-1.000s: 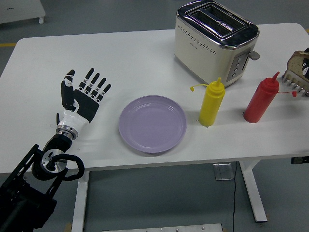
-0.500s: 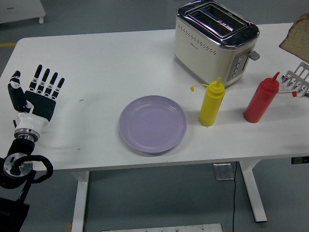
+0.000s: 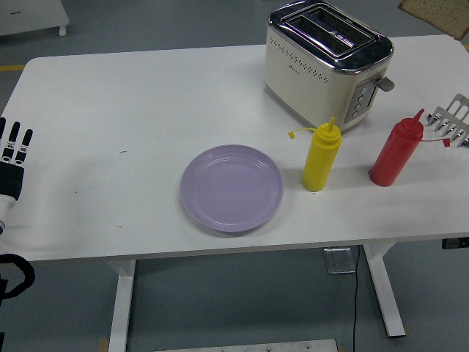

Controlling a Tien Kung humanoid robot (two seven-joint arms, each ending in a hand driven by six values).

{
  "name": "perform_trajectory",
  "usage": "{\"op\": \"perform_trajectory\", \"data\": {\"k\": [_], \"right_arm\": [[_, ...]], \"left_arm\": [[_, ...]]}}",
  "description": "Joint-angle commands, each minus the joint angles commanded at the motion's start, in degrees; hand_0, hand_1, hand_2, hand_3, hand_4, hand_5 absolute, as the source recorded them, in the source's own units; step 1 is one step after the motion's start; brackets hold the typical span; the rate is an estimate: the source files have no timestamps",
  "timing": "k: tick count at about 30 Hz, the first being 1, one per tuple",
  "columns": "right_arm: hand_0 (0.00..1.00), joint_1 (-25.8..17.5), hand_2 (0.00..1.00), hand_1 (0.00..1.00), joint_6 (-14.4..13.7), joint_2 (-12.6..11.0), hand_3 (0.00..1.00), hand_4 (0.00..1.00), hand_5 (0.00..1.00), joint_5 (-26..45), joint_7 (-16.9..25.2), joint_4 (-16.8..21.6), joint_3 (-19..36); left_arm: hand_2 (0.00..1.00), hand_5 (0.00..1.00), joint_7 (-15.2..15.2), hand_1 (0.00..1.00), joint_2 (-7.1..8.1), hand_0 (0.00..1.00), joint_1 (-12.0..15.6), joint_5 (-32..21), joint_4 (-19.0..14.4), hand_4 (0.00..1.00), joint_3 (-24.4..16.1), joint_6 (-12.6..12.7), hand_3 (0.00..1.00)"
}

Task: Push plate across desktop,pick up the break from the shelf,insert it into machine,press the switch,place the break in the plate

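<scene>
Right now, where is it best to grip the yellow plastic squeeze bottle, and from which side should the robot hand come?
Grip the yellow plastic squeeze bottle around its straight middle body, probably from the front-left. It stands upright; the cream toaster sits behind, while the nozzle top is too narrow.

Left hand: black, five-fingered robot hand [image 3: 12, 163], cut off by the picture's left edge, only part of it showing.
Fingers: three slim black fingers [image 3: 15, 141] in view, each segmented, with small white patches at the joints.
Palm: black casing, matte.
Wrist: white cuff [image 3: 6, 205] beneath the palm, smooth and rounded.
Cable: thick black looped hose [image 3: 16, 279] at the lower left corner, below the wrist.
Right arm: none of it visible.
</scene>
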Motion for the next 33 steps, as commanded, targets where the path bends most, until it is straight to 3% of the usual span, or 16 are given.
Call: {"op": "perform_trajectory", "data": {"k": [4, 17, 26, 33], "right_arm": [[0.323, 4.7, 0.468, 0.394, -0.2, 1.6, 0.511, 0.34, 0.002, 2.9, -2.7, -1.3, -3.1], [0.322, 19.8, 0.463, 0.387, -5.6, 10.1, 0.506, 0.325, 0.002, 9.1, -15.6, -10.4, -12.9], [0.334, 24.5, 0.459, 0.386, -7.4, 16.4, 0.5, 0.299, 0.002, 7.0, -23.7, -17.8, -17.1], [0.33, 25.8, 0.459, 0.383, -7.8, 20.5, 0.502, 0.309, 0.002, 3.4, -26.1, -21.5, -19.9]], "left_arm": [[0.922, 0.998, 0.0, 0.86, -0.02, 0.83, 0.1, -0.1, 0.1, 0.635, -0.1, -0.1, 0.805], [0.922, 0.998, 0.1, 0.861, 0.11, 0.829, -0.1, 0.0, 0.6, 0.635, 0.3, -0.3, 0.805], [0.922, 0.998, 0.2, 0.861, 0.08, 0.827, -0.1, 0.2, 0.7, 0.634, 0.6, -0.3, 0.806], [0.923, 0.998, 0.3, 0.86, 0.02, 0.827, -0.2, 0.2, 0.7, 0.634, 0.8, -0.2, 0.805]]}}
